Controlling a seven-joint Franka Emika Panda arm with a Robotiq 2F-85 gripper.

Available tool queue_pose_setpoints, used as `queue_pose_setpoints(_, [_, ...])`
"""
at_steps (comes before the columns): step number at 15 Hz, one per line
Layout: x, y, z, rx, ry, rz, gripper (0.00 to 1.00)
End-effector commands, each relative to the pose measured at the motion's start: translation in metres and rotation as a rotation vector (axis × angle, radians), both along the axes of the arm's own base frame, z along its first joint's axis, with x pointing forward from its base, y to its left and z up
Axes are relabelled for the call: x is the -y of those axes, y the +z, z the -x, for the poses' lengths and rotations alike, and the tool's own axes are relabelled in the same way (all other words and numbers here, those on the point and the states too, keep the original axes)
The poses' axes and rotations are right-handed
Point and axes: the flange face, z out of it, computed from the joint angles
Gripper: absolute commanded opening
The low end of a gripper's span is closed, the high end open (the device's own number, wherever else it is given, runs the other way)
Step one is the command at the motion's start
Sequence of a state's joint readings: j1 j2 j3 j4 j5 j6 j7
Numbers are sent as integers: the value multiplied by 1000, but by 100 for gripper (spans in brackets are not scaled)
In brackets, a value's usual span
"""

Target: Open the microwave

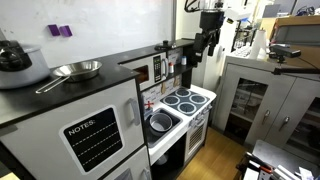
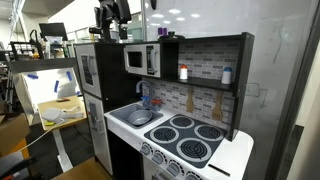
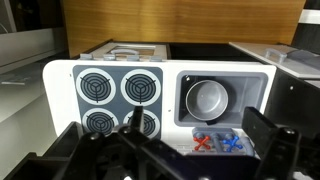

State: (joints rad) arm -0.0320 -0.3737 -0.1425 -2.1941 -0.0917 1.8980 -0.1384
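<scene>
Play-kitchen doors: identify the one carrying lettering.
The white chalkboard door reading NOTES; the microwave door shows only a dark window.

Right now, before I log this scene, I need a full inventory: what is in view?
burners: four, dark rings, white stovetop
sink bowl: one, silver, beside the burners
tap knobs: two, red and blue, by the sink bowl
microwave: one, white frame, dark window, above the sink bowl
pan: one, silver, black counter
pot: one, silver with black lid, same counter
NOTES door: one, white, below that counter
gripper: one, black, above the kitchen, fingers apart
</scene>
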Motion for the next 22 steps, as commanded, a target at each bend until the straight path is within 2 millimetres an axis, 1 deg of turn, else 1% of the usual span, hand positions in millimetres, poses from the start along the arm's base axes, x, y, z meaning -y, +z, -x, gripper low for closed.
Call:
queue_pose_setpoints(1, [0, 0, 0, -1, 0, 0, 100])
queue_pose_setpoints(13, [0, 0, 0, -1, 0, 0, 100])
queue_pose_setpoints(16, [1, 3, -6, 4, 8, -5, 100])
queue_pose_setpoints(22, [6, 16, -28, 24, -29, -56, 100])
